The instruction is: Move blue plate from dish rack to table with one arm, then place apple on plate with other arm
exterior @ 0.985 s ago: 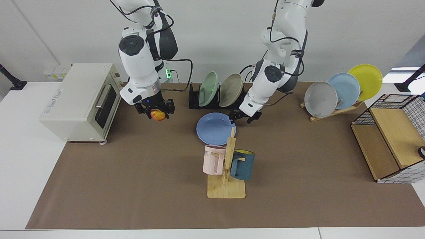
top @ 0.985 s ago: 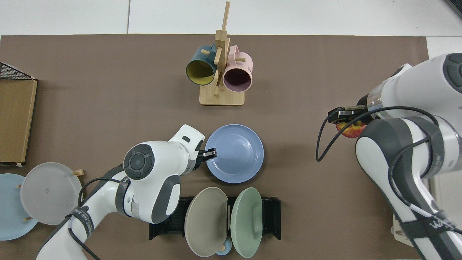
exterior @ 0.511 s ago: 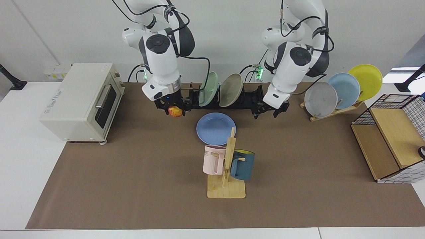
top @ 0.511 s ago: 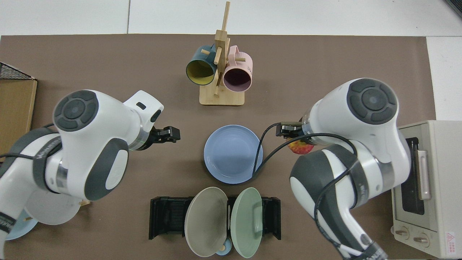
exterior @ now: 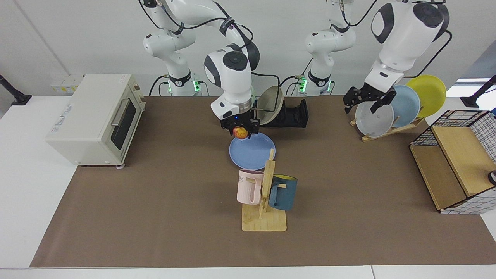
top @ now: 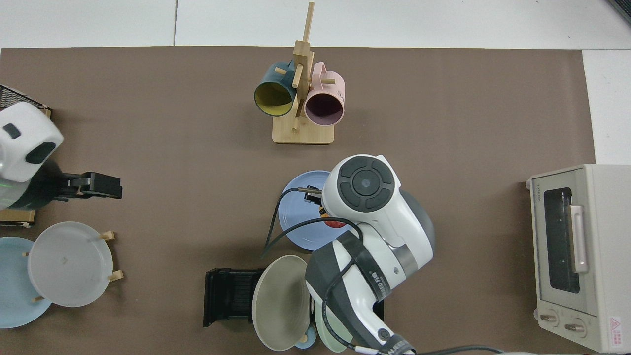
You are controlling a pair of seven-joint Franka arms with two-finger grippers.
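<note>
In the facing view, my right tool [exterior: 241, 131] is squeezing the apple [exterior: 241, 133] and has carried it over from beside the oven [exterior: 97, 118], so it is now hanging just above the blue plate [exterior: 252, 150] lying on the bench [exterior: 155, 201]. My left tool [exterior: 366, 100], fingers apart, has backed away to the grey plate [exterior: 374, 116]. In the top view, my arm is hiding most of the apple [top: 333, 224] over the blue plate [top: 296, 222]. I only need to lower it and let go.
</note>
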